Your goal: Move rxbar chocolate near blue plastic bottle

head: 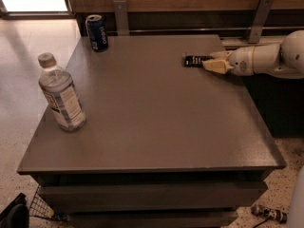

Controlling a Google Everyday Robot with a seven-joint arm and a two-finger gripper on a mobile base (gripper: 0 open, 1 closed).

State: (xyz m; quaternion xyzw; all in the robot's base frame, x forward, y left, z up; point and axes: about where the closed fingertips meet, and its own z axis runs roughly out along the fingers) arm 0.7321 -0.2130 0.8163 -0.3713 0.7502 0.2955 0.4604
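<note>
At the table's far right side, the gripper sits low against one end of the rxbar chocolate, which lies flat on the table; I cannot tell whether it clasps the bar. The blue plastic bottle stands upright by the table's left edge.
</note>
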